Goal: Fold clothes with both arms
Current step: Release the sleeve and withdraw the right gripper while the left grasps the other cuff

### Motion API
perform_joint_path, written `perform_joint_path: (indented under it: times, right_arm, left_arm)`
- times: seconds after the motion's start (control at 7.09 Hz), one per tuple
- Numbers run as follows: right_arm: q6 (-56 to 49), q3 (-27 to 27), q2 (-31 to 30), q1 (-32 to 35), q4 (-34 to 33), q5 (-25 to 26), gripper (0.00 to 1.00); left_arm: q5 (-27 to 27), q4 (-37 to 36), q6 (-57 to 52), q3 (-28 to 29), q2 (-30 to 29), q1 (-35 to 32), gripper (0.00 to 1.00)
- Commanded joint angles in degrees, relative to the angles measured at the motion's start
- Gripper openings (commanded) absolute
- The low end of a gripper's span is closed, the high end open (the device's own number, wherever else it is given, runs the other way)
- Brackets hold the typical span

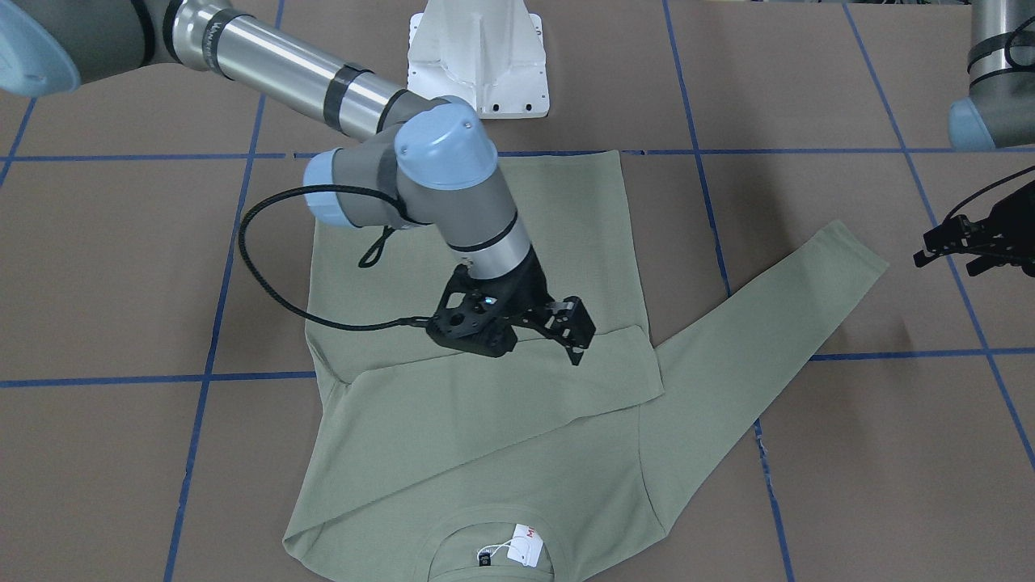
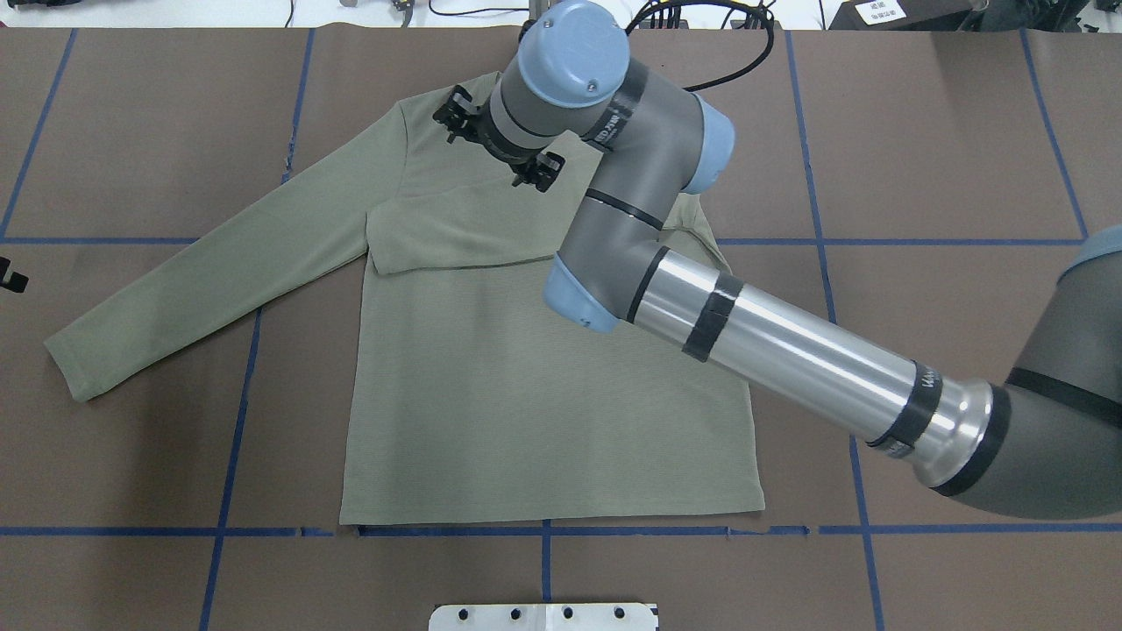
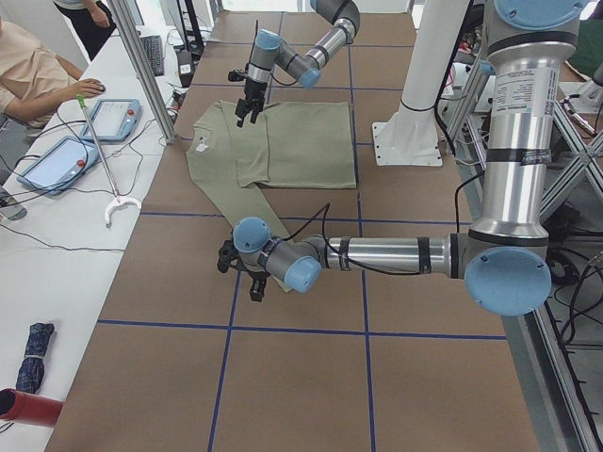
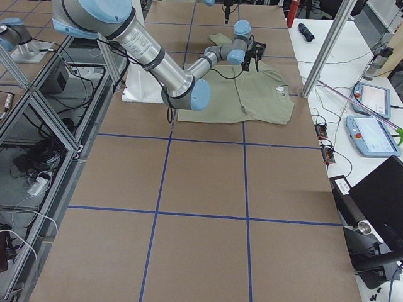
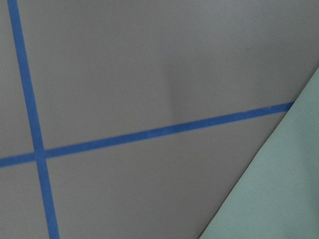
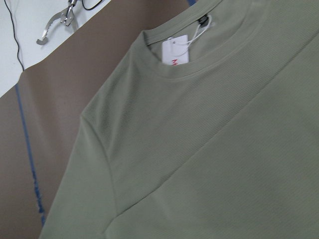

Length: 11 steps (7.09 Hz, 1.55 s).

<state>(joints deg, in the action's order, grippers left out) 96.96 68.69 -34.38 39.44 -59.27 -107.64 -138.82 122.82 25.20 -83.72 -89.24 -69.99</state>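
Observation:
The sage-green shirt (image 1: 566, 210) lies flat on the brown table, collar and white hang tag (image 1: 525, 550) towards the operators' side. One sleeve (image 1: 501, 396) is folded across the chest. The other sleeve (image 1: 776, 323) lies stretched out sideways, and it also shows in the overhead view (image 2: 202, 272). My right gripper (image 1: 576, 343) hangs open and empty well above the shirt's chest. My left gripper (image 1: 930, 249) is open and empty above bare table, beyond the stretched sleeve's cuff. The left wrist view shows only that sleeve's edge (image 5: 279, 189). The right wrist view shows the collar and tag (image 6: 174, 50).
The white pedestal base (image 1: 477, 56) stands at the robot's side of the table. Blue tape lines (image 1: 889, 353) grid the brown table (image 1: 889, 469). A side bench with tablets (image 3: 57, 160) and a seated person (image 3: 28, 66) lies past the collar side.

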Motion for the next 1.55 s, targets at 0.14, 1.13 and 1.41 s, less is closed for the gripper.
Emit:
perform_joint_path:
  times: [0.14, 1.13, 1.41]
  right_arm:
    - [-6.5, 14.9, -16.6, 9.0, -0.5, -10.8, 0.99]
    - [-22.0, 22.2, -31.2, 20.2, -0.4, -22.5, 0.99]
    - [-22.0, 22.3, -31.2, 20.2, -0.4, -22.2, 0.99]
  left_arm:
    - [0.0, 1.8, 1.4, 1.3, 1.7, 4.3, 0.90]
    - [0.0, 3.3, 1.5, 4.8, -0.7, 8.3, 0.83]
    - [-0.1, 3.2, 1.5, 4.9, -0.7, 8.4, 0.65]
